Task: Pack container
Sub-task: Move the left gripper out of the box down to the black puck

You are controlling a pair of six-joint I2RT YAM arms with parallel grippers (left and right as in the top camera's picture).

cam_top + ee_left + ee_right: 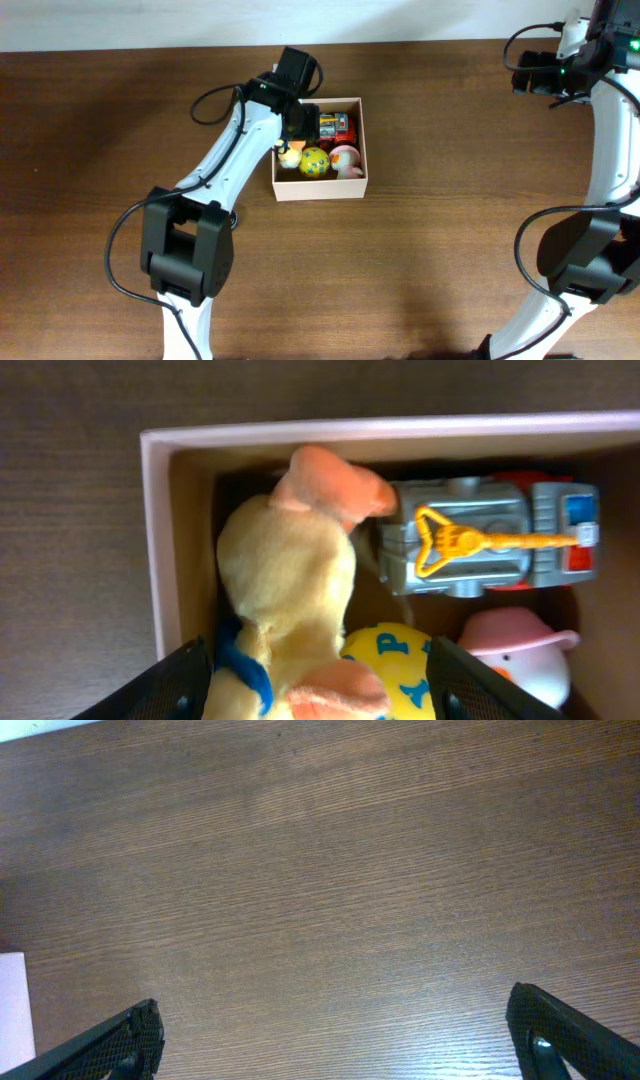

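The container is a shallow pale pink-walled cardboard box in the middle of the table; its rim also shows in the left wrist view. Inside lie a yellow plush duck with orange beak and blue collar, a grey and red toy truck, a yellow lettered ball and a white figure with a pink hat. My left gripper is above the box's left side, its fingers spread wide on either side of the duck, open. My right gripper is open and empty over bare table at the far right.
The dark brown wooden table surrounds the box. A pale strip runs along the table's far edge. The left arm reaches diagonally from the front toward the box.
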